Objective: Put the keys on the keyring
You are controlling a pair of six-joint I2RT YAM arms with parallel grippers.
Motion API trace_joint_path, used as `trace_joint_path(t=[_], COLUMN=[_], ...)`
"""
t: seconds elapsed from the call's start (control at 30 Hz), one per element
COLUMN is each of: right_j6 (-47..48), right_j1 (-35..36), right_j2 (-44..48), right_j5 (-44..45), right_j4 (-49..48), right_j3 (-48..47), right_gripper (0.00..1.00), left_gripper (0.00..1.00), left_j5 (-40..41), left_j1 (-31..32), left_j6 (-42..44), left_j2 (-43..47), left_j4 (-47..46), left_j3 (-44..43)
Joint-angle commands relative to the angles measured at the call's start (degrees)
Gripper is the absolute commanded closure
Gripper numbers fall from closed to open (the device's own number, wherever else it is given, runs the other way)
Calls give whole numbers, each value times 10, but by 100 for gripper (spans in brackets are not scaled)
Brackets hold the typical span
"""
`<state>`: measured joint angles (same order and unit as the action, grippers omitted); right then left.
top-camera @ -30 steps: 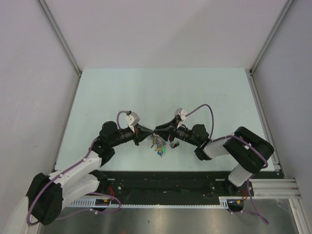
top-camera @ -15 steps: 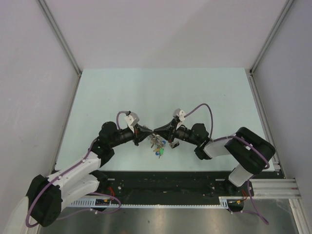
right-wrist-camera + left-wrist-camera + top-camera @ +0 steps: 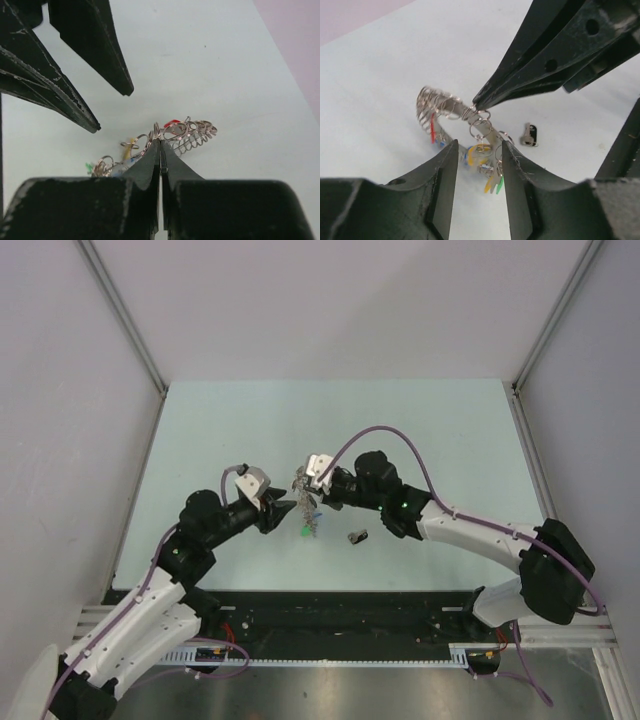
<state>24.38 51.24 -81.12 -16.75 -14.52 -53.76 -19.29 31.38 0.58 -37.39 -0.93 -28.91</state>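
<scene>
The keyring (image 3: pixel 192 131), a silver wire ring with small split rings bunched on it, hangs off the table, and my right gripper (image 3: pixel 160 142) is shut on its wire. Keys (image 3: pixel 481 154) with yellow, green, red and blue heads dangle from it. From above, the bunch of keys (image 3: pixel 310 514) sits between the two grippers. My left gripper (image 3: pixel 479 150) is open just in front of the hanging keys and grips nothing. One loose key with a black head (image 3: pixel 530 135) lies flat on the table, to the right of the bunch (image 3: pixel 356 537).
The pale green table (image 3: pixel 420 430) is walled by white panels at the back and sides. Metal rails (image 3: pixel 535 480) run along its edges. The two arms meet near the table's middle, with their cables looping above them.
My right gripper has swung left, shut on the keyring and lifted the bunch. My left gripper has opened, let go and drawn back to the left. The black-headed key has stayed put.
</scene>
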Motion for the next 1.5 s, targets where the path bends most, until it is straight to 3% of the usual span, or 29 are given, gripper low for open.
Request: trace_joint_path(t=[0.0,0.13,0.27,0.4,0.6,0.63,0.73,0.87,1.13,1.27,1.47], right_j6=[130,172,186,195,188,192,199,204,205,210,211], right_j1=[17,36,35,26,30,26,9,8,0,-4,-8], right_j2=[-19,-47,-74,-112,-148,-144,-125,-120,-111,-99,-85], right_j5=[66,137,137,75,66,33,-34,-41,-52,-69,-82], right_j4=[189,275,354,465,524,523,507,503,483,477,472], right_j3=[-99,-175,-217,-258,-298,-297,-287,-281,-257,-245,-233], right_gripper=[100,100,100,100,100,100,100,100,100,100,100], left_gripper=[53,47,40,38,37,37,36,35,44,57,63], left_j5=[66,97,110,125,155,155,114,44,-112,-170,-209], left_j1=[2,2,1,1,0,0,-3,-12,-40,-41,-40], left_j6=[7,-2,-18,-30,-43,-51,-58,-61,-117,-83,-8], left_j2=[17,35,44,51,55,53,38,-12,-120,-166,-186], left_j4=[44,37,30,27,31,30,12,-15,-192,-187,-165], left_j3=[-5,8,14,22,27,30,37,33,71,47,32])
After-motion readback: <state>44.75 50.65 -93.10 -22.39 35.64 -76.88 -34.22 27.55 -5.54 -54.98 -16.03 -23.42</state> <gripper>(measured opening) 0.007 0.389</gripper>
